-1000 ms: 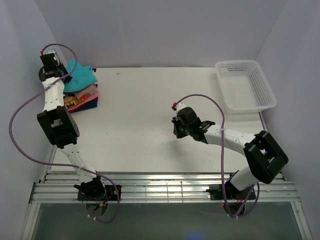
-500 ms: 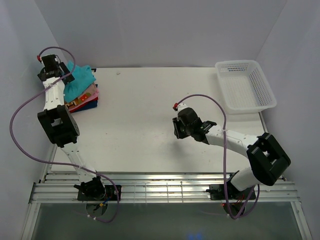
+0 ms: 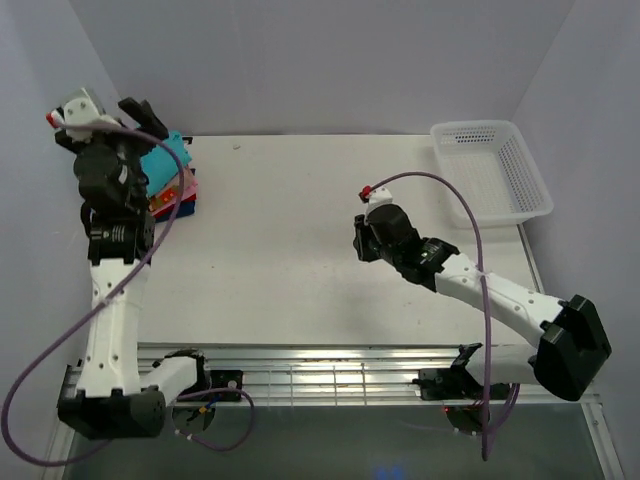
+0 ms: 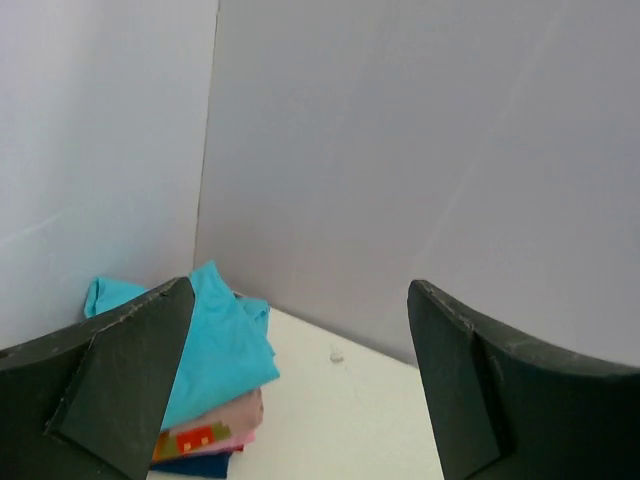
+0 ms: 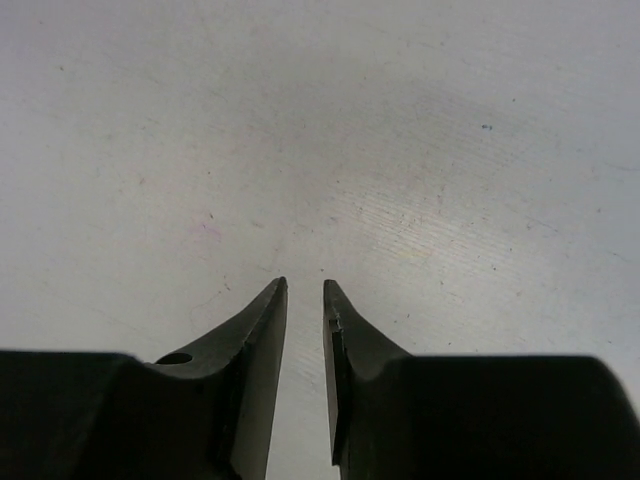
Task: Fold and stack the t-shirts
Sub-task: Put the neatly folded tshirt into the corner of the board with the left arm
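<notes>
My left arm stands reared up at ten o'clock, its tool (image 4: 300,295) spread wide and empty, above the t-shirts (image 4: 218,365) stacked in the ten o'clock corner of the bench (image 3: 280,220), teal on top. My right arm reaches low from four o'clock toward centre, its tool (image 5: 304,290) slightly ajar and empty.

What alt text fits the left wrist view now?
Folded t-shirts sit stacked in the table corner, teal on top, pink below, dark blue at the bottom. The fingers of the left gripper stand wide open and empty, not touching the stack.
</notes>
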Controlling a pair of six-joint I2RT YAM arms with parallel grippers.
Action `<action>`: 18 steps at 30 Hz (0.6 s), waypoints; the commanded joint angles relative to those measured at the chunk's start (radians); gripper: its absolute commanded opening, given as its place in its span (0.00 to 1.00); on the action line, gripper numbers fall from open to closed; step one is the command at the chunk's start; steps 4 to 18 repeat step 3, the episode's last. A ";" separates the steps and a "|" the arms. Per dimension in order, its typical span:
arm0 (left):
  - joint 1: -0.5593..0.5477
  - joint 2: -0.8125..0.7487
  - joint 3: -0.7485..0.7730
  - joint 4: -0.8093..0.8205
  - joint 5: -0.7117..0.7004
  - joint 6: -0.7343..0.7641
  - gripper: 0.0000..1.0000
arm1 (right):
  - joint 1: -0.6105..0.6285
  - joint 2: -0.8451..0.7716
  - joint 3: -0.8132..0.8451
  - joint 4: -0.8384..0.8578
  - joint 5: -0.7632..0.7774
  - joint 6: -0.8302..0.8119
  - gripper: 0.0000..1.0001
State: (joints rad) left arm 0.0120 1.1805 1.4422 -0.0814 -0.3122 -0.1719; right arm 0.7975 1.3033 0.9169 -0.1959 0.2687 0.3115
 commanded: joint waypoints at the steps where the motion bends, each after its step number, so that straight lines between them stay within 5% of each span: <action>1: 0.005 -0.103 -0.294 0.067 0.094 -0.067 0.98 | 0.022 -0.135 0.069 -0.042 0.108 0.009 0.27; 3: 0.005 -0.252 -0.467 0.185 0.119 -0.086 0.98 | 0.028 -0.194 0.108 -0.082 0.161 -0.008 0.28; 18: 0.005 -0.252 -0.467 0.185 0.119 -0.086 0.98 | 0.028 -0.194 0.108 -0.082 0.161 -0.008 0.28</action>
